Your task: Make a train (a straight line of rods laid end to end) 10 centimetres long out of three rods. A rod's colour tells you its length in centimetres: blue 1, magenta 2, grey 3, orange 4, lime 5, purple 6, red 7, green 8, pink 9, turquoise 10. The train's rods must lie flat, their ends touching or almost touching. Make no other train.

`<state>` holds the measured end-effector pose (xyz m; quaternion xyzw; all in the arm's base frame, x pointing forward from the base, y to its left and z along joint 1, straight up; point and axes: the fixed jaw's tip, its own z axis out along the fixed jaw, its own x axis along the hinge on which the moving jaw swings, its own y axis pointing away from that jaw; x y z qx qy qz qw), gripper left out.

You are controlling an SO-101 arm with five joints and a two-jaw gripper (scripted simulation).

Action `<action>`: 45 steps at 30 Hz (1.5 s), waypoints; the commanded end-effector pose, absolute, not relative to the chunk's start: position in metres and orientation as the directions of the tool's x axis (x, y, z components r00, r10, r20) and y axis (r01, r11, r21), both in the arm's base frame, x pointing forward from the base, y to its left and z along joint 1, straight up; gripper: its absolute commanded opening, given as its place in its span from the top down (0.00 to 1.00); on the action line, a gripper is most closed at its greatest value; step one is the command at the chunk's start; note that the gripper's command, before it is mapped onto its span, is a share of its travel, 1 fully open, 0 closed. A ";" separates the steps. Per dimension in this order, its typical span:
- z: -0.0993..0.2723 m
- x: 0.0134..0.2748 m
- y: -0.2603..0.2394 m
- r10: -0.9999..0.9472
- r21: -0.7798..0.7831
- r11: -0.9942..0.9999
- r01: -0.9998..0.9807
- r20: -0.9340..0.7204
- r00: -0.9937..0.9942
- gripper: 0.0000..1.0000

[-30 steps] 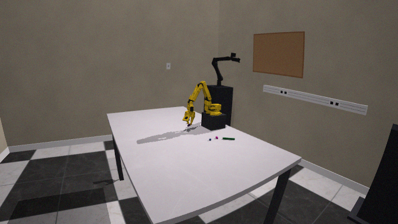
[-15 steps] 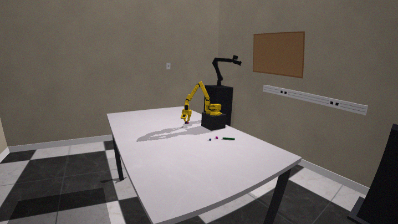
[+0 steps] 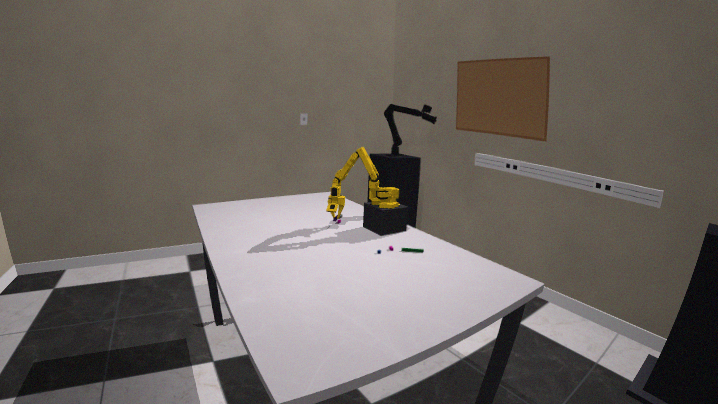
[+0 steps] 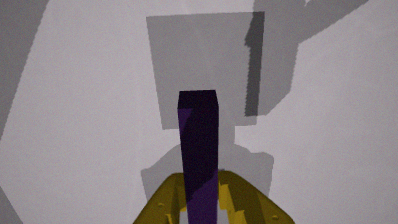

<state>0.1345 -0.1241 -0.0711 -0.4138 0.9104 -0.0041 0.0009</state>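
My gripper (image 3: pixel 335 216) is shut on a purple rod (image 4: pixel 199 150). In the wrist view the rod lies level between the yellow fingers, over the white table. In the exterior view the rod is just above or at the table top, at the far side, left of the arm's base. I cannot tell whether it touches. A blue rod (image 3: pixel 377 251), a magenta rod (image 3: pixel 390 248) and a green rod (image 3: pixel 412 249) lie flat in a rough row in front of the base, with small gaps between them.
The arm's black base block (image 3: pixel 384 217) stands at the table's far edge. A black pedestal (image 3: pixel 399 175) with a second black arm (image 3: pixel 406 120) stands behind it. The table's front right edge is curved.
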 end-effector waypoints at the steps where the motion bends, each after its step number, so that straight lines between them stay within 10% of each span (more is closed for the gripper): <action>1: -0.072 0.132 -0.126 -0.753 0.003 0.658 -0.753 0.000 -0.658 1.00; 45: -0.073 0.128 -0.128 -0.749 0.016 0.663 -0.748 -0.001 -0.663 1.00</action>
